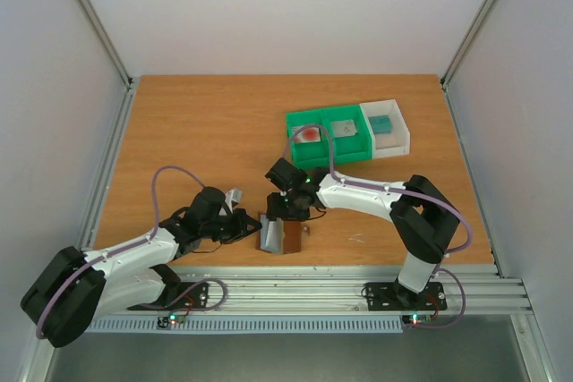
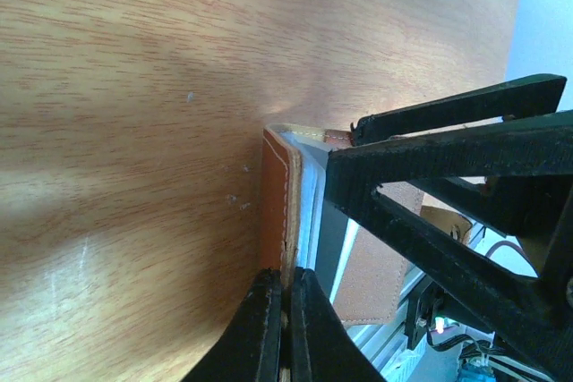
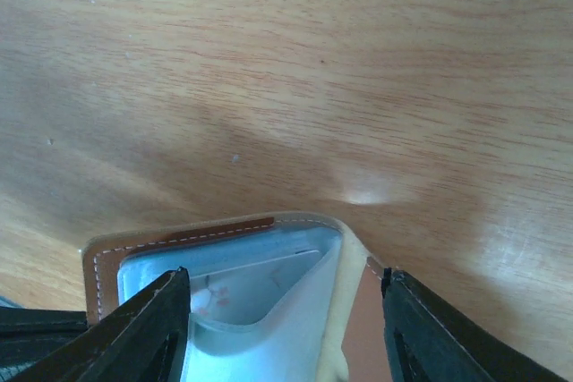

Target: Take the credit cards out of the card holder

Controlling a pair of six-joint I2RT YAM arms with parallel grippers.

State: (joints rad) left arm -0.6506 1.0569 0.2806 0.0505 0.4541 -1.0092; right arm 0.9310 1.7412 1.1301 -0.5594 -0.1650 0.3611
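Card holder (image 1: 273, 235): set near-centre on table (image 1: 197, 131), just beyond the arm bases, spread open, fold judged roughly near–far. L gripper (image 2: 285, 310): clamped tight on brown left flap edge, which is held upright. R gripper (image 3: 282, 291): jaws apart, nothing gripped, placed astride the grey-blue pocket from above; judged the nearer arm for extraction. Pale card (image 3: 215, 297) w/ red marks is seen inside pocket, betw. the jaws. Flat wood surface; green tray (image 1: 327, 157) and white tray (image 1: 394, 145) side by side, far right.
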